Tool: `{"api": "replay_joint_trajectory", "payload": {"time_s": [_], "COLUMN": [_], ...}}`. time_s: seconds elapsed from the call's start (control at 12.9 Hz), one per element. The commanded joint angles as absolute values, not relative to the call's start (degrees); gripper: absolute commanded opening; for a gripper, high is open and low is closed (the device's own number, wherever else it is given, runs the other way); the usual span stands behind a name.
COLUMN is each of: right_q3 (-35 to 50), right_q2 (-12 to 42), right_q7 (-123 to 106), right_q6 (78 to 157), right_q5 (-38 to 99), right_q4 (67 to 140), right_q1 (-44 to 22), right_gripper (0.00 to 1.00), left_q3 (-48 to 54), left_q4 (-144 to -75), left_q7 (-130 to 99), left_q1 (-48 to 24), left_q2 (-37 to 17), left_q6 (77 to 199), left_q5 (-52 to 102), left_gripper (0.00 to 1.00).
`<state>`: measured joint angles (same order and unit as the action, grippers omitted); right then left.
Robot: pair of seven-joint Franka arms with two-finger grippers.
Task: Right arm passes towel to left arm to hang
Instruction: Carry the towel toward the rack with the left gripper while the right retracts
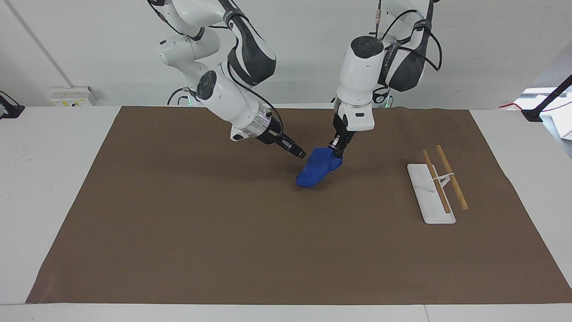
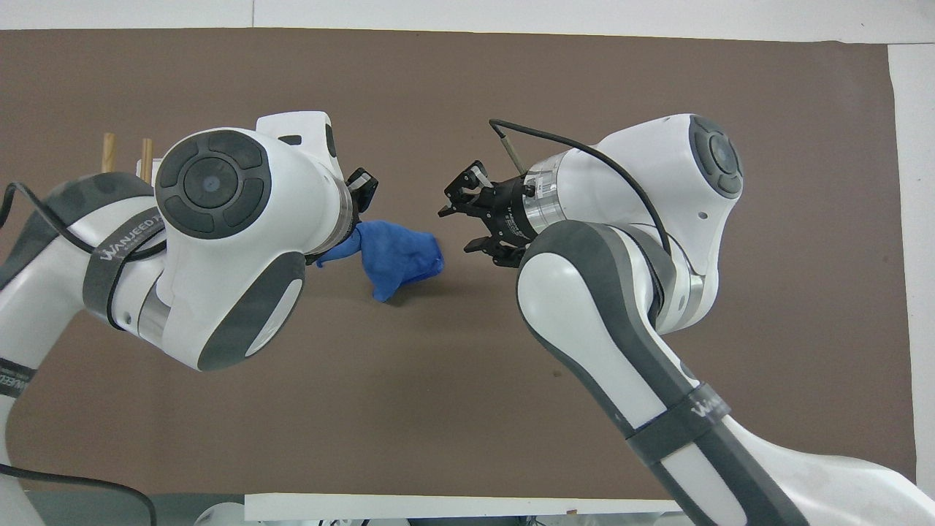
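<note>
Facing view: brown mat (image 1: 223,232) across the whole working surface, largest thing in sight. Next in size, right arm (image 1: 232,100) reaching in from its own end, and left arm (image 1: 362,76) coming down steeply over the middle of the mat. Then white rack (image 1: 430,193) with two wooden rails, flat on the mat toward the left arm's end, well apart from both grippers. Then towel (image 1: 318,167), bunched and hanging off the mat, pinched by its top corner. Left gripper (image 1: 337,150) closed on that corner, towel drooping below it with long axis slanting down toward the right arm's end. Right gripper (image 1: 298,153) just beside the cloth, apart from it; in the overhead view right gripper (image 2: 462,219) spread wide and holding nothing, towel (image 2: 398,256) clear of it and up against the left gripper (image 2: 343,237). Lowest tip of the towel possibly brushing the mat, hard to tell from either view. Handover judged done; carry to the rack left. Rack lying away from the towel toward the left arm's own end, rails running nearer-to-farther, so cloth likely best draped across them.
</note>
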<state>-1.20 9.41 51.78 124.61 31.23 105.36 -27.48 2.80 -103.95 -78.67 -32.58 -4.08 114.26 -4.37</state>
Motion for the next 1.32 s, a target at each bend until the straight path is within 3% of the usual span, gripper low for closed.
{"api": "replay_joint_trajectory", "payload": {"time_s": [0.0, 0.31, 0.62, 0.85, 1.24], "right_q3": [-1.3, -1.4, -1.4, -1.3, -1.2], "right_q2": [8.9, 8.0, 3.2, 1.7, -1.9], "right_q7": [40.6, 16.2, 6.8, -1.1, -2.1], "right_q6": [117.4, 100.1, 84.0, 75.4, 74.8], "right_q5": [15.8, 4.6, -6.0, -6.5, -6.4], "right_q4": [101.6, 92.7, 85.2, 79.5, 85.1], "right_q1": [-21.7, -9.5, -5.0, -0.9, 0.3], "right_gripper": [1.0, 1.0, 1.0, 1.0, 1.0], "left_q3": [2.3, 2.3, 2.3, 2.2, 2.3], "left_q4": [-101.7, -102.5, -102.5, -103.2, -105.0], "left_q7": [-71.7, -66.5, -63.3, -63.4, -63.3], "left_q1": [-30.7, -26.6, -20.4, -17.8, -14.8], "left_q2": [-5.0, -4.7, -4.9, -4.7, -4.0], "left_q6": [109.8, 109.2, 109.6, 109.5, 110.0], "left_q5": [-6.9, -16.4, -23.0, -30.2, -40.1], "left_gripper": [0.0, 0.0, 0.0, 0.0, 0.0]}}
